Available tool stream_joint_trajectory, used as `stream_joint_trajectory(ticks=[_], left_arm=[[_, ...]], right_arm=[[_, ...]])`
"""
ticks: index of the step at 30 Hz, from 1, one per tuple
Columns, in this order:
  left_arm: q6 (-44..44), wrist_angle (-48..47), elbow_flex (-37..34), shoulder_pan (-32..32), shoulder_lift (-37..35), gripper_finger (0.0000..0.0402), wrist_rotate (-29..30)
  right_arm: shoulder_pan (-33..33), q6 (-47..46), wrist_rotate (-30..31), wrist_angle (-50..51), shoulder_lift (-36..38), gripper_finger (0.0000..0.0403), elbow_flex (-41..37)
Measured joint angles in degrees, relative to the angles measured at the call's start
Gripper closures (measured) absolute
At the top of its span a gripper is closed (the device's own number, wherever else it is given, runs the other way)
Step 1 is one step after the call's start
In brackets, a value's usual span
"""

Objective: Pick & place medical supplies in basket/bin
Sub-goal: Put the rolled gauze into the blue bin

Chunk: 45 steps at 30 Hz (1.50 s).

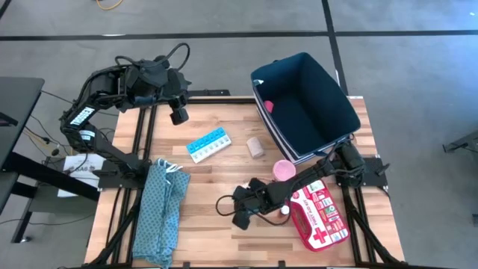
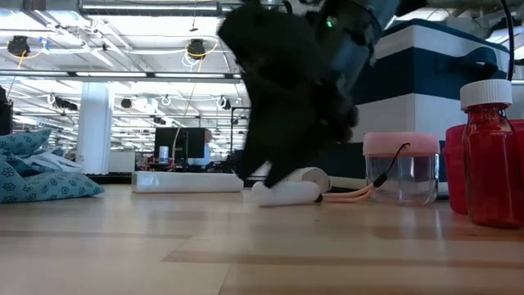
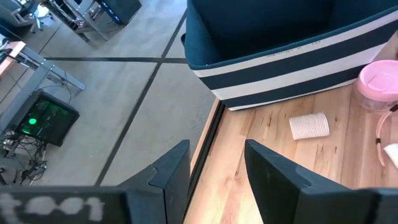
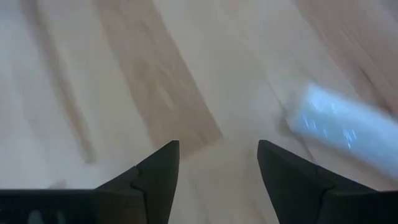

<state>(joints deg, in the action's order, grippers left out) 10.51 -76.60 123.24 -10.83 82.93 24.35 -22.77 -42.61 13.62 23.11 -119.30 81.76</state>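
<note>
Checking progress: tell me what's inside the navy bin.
One small pink item lies at the floor of the bin, near its left wall. The rest of the floor looks bare; the near-wall corners are shadowed.

Two matte-black jointed arms trailing black cables, each hand [image 4: 217, 171] with wedge-shaped fingers.

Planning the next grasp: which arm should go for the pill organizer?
Probably left. The left gripper hangs open just beyond the pill organizer at the table's far edge. The right gripper, also open and empty, sits low near the front, farther off.
</note>
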Motion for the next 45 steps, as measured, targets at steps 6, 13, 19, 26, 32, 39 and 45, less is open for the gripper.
stream_joint_trajectory(ticks=[6, 13, 19, 26, 32, 39, 45], left_arm=[[0.0, 0.0, 0.0, 0.0, 0.6, 0.0256, -0.1], [0.0, 0.1, -3.7, 0.0, 0.7, 0.0256, -0.1], [0.3, 1.5, -7.5, 0.0, 0.7, 0.0256, -0.2], [0.3, 1.5, -8.3, 0.0, 0.7, 0.0256, -0.1], [0.3, 1.5, -8.3, 0.6, 0.1, 0.0256, -0.1], [0.2, 1.5, -8.3, 1.5, 0.2, 0.0256, 0.0], [0.2, 1.5, -8.3, 1.9, 0.2, 0.0256, 0.1]], right_arm=[[0.0, 12.7, 7.8, 0.6, 0.2, 0.0189, 3.2], [2.0, 16.2, 7.4, 9.3, 0.3, 0.0181, 3.3], [4.5, 14.3, 6.5, 18.3, 0.0, 0.0174, 3.2], [7.7, 17.6, 3.7, 16.8, 0.0, 0.0174, 3.2], [8.6, 17.6, -1.5, 16.3, 0.0, 0.0174, 3.2], [8.6, 17.6, -3.5, 14.4, 0.0, 0.0174, 1.0], [8.6, 14.4, -3.4, 13.0, 0.1, 0.0176, -1.9]])
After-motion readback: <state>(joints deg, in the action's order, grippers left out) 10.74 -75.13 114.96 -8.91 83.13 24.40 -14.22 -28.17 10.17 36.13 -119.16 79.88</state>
